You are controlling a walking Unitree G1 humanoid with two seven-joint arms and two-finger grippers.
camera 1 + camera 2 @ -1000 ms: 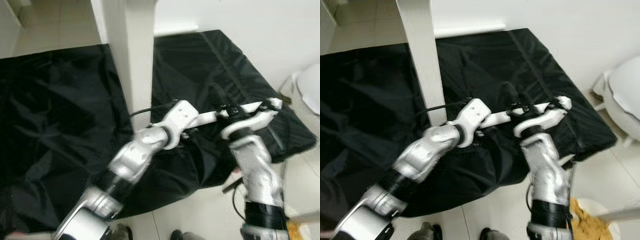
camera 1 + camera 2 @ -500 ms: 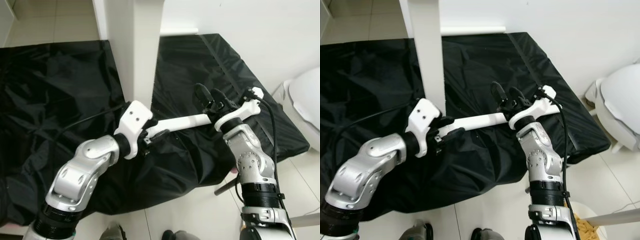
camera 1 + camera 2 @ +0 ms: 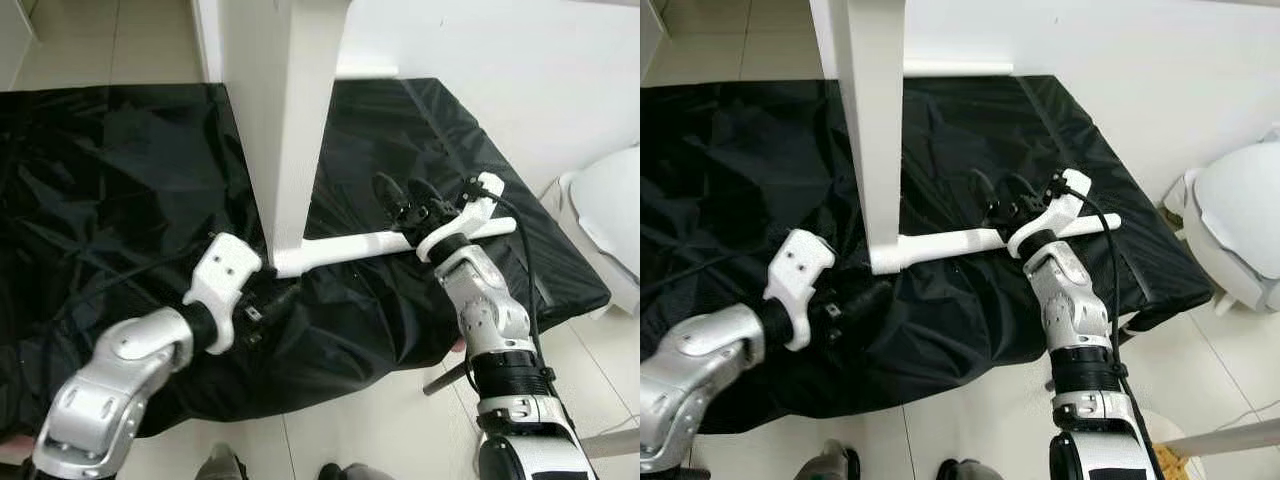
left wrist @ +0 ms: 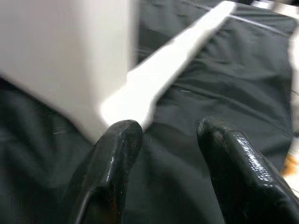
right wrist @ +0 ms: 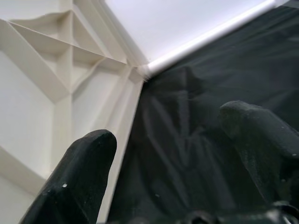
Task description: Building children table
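**White table leg is fitted to the upright table panel**

You have the white table leg (image 3: 345, 247) lying on the black sheet (image 3: 120, 170), one end fitted to the foot of the upright white table panel (image 3: 290, 110). Your left gripper (image 4: 163, 154) hovers near that end with its fingers spread wide and nothing between them. Your right gripper (image 3: 405, 195) sits above the middle of the leg, fingers also parted and empty. You can see a white chair (image 3: 1240, 230) beside the sheet on the tiled floor (image 3: 980, 420).
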